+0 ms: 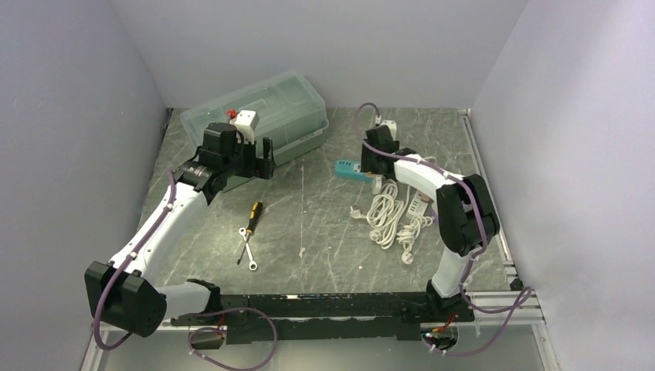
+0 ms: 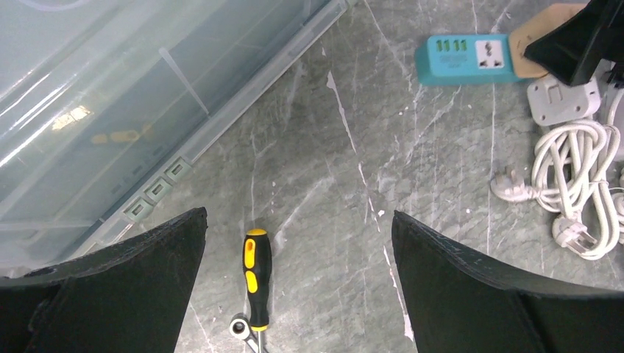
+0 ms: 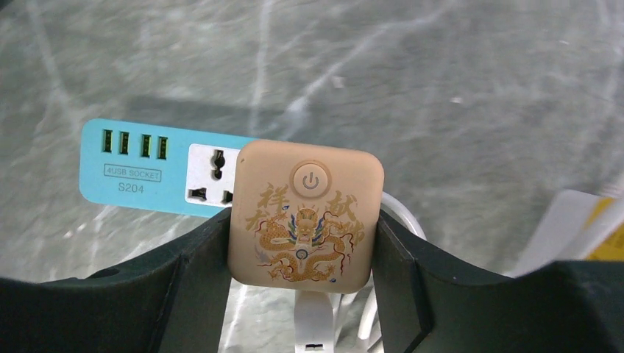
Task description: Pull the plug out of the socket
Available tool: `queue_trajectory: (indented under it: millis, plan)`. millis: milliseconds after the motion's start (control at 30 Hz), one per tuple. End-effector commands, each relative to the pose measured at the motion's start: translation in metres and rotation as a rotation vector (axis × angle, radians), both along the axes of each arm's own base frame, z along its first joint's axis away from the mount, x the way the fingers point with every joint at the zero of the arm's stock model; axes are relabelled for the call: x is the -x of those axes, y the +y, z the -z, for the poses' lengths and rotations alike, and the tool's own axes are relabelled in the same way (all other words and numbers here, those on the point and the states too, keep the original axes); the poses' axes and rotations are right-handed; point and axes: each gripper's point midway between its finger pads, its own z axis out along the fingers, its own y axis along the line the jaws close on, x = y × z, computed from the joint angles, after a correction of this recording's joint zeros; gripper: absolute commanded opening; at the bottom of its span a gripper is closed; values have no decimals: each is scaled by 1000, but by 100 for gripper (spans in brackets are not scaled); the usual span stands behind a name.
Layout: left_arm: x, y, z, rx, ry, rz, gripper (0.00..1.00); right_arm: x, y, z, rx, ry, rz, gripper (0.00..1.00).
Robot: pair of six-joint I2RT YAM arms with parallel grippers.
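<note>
1. Starting at your left, the clear box point(image 2: 110, 95) sits beside the left gripper point(image 2: 299, 217), jaws spread wide and empty; a screwdriver point(image 2: 257, 276) lies nearby
2. Mid-table lies the teal socket strip point(image 3: 140, 165)
3. Your right gripper point(image 3: 305, 243) pinches the tan plug point(image 3: 305, 213) at the strip's right end
4. Coiled white cable point(image 2: 581, 169) lies rightmost

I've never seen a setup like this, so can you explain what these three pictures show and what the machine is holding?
These are two robot arms bolted to a table. The wide picture looks down from above; the other two come from a camera on each wrist. The right hand grips a tan plug at the end of a teal power strip. The left hand is open and empty, hovering over a screwdriver. A clear box, a wrench and white cables also lie there.
</note>
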Motion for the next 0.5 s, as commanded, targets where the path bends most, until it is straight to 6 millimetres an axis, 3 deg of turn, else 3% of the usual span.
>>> queue_trajectory:
  millis: [0,200,333,467]
  plan:
    - [-4,7,-27,8,-92,-37,100,-5,63,-18,-56,-69,-176,14]
    - [-2,11,-31,3,-115,-49,100,20,126,-23,-36,-111,-395,13]
    - [1,11,-32,18,-115,-57,100,55,160,-22,-21,-119,-532,14]
    - [9,13,-32,29,-117,-63,100,93,180,-17,-4,-107,-638,14]
